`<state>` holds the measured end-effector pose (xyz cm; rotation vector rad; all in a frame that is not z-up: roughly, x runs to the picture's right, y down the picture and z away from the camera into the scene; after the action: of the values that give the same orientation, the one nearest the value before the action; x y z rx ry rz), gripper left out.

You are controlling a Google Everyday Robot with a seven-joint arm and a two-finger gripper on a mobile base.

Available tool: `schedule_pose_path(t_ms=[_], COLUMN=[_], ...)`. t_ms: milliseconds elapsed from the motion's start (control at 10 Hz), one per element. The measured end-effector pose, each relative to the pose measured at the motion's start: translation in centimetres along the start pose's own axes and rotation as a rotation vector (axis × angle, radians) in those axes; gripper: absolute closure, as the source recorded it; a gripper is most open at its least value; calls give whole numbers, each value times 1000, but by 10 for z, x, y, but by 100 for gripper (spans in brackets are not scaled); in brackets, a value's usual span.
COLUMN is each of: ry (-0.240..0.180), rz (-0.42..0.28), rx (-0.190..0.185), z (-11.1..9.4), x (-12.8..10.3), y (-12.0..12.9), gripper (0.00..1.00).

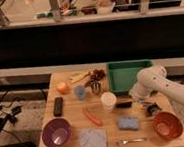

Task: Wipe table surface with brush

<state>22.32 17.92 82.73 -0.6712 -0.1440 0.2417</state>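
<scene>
Wipe not started: brush (123,104) lies on the bench (72,111) just right of the white cup (108,100); gripper (138,99) sits further right of the cup at the brush's end, jaws apart, nothing held; pickup and wiping both left

A dark wall panel (81,41) spans the room; above it, a railing (54,7) with metal posts; below it, grey floor (21,127) with black cables (0,108).

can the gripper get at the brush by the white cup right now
Probably yes. The gripper hangs just beside the brush, which lies on the table surface next to the white cup. Nothing sits between them; the cup crowds only its far end.
</scene>
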Motion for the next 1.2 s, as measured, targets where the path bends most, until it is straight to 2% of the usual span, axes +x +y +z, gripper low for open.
schedule_pose_path(t_ms=[400, 800, 1200], ry=[-21, -82, -107], rz=[-48, -114, -146], rx=[-28, -42, -72], z=[9, 12, 25], x=[4, 14, 23], y=[-6, -11, -17], gripper=[20, 20, 20])
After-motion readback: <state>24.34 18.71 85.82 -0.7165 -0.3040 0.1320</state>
